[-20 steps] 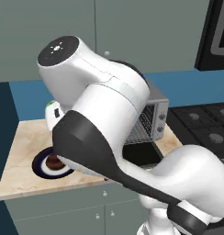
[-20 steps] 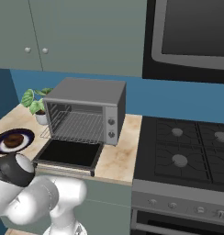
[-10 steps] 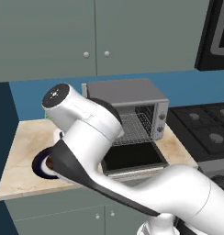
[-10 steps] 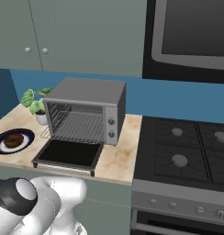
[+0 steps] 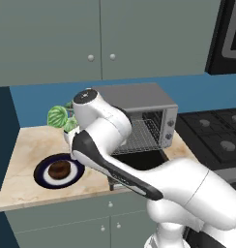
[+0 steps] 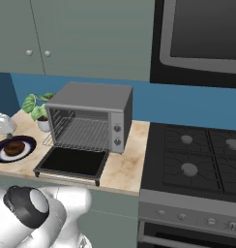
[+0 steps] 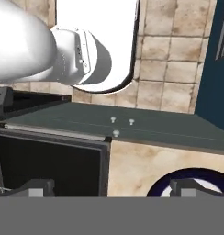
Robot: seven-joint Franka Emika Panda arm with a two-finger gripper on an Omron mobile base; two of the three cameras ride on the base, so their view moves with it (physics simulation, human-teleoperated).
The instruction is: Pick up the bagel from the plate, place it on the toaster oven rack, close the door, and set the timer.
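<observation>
Potted plant on counter; stove alongside; cabinets above.

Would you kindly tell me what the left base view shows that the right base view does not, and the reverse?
Left base view: the white arm arching over the counter in front of the toaster oven, and the lower cabinet doors under the counter. Right base view: the door lying fully open with nothing in front of it, and the front knobs of the stove. Both: the bagel sitting on the plate left of the toaster oven, the rack inside it, and the plant behind.
</observation>
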